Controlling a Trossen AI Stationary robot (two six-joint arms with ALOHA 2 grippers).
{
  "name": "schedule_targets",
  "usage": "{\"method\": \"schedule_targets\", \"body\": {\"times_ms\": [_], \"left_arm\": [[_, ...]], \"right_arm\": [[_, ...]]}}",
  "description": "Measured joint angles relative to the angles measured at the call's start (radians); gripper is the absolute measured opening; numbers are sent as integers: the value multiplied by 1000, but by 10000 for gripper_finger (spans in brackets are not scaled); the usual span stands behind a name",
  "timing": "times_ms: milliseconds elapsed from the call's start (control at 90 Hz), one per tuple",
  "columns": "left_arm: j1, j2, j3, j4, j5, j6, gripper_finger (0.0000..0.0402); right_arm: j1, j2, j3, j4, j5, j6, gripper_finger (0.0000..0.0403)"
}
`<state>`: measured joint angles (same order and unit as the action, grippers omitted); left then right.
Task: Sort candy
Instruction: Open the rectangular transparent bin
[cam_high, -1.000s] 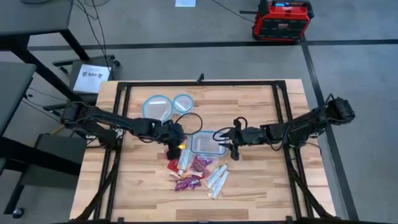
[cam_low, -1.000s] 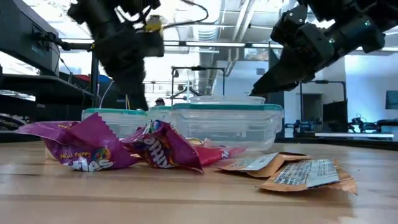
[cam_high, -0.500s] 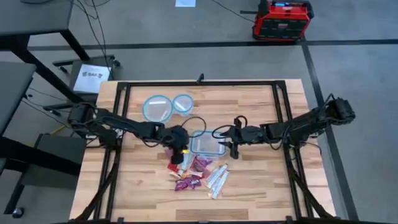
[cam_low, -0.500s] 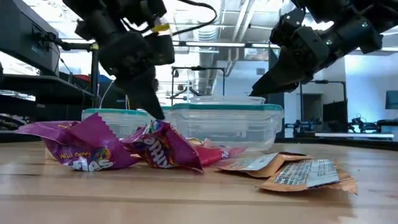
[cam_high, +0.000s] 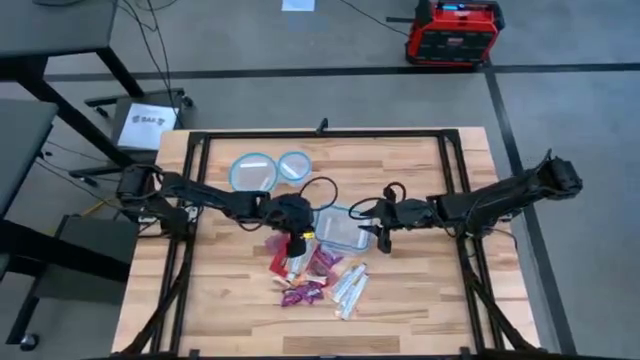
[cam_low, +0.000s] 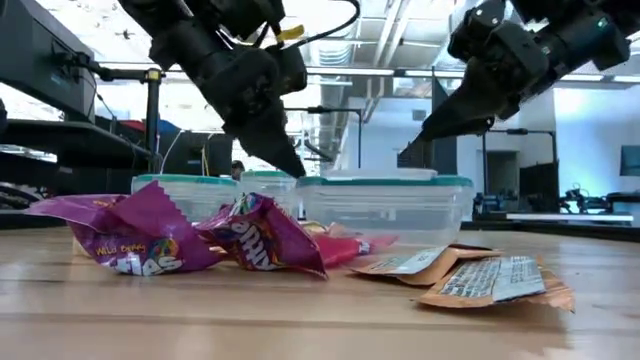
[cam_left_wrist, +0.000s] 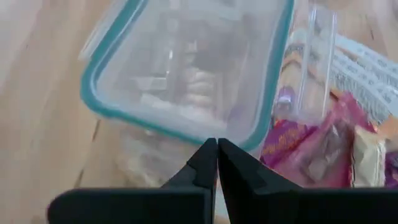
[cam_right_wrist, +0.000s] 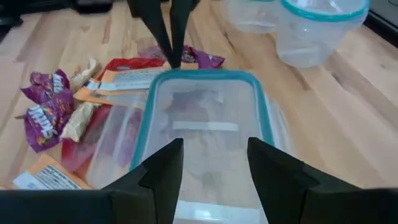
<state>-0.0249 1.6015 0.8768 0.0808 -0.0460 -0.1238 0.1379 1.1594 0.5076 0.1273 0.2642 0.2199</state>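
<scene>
The left gripper (cam_high: 296, 236), fingers together, has been swung to the clear teal-rimmed rectangular container's (cam_high: 341, 229) nine-o'clock rim, which has been nudged toward three o'clock; the right gripper (cam_high: 385, 236) waits spread, and the wrapped candy (cam_high: 312, 274) remains unsorted.

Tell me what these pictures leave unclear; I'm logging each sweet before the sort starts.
- High view: candy pile too small to count or read wrappers; the left gripper overhangs its upper end.
- Low view: front packets hide sweets behind them; the rectangular container blocks what lies beyond.
- Left wrist view: blurred; candy is seen partly through the container wall.
- Right wrist view: right gripper fingers cover the container's near end; one orange-white wrapper is cut by the edge.
</scene>
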Motion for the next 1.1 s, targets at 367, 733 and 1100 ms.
{"method": "schedule_targets", "body": {"times_ms": [367,733,1100], "left_arm": [[-2,-6,53,-116,-1,37,0],[-58,-89,81,-358,-121,3,0],[-33,-69,-62,-34,-76,-20,0]], "right_arm": [[0,-61,0,-81,0,41,166],[13,-58,-8,-83,4,46,166],[-7,-58,-8,-17,5,45,166]]}}
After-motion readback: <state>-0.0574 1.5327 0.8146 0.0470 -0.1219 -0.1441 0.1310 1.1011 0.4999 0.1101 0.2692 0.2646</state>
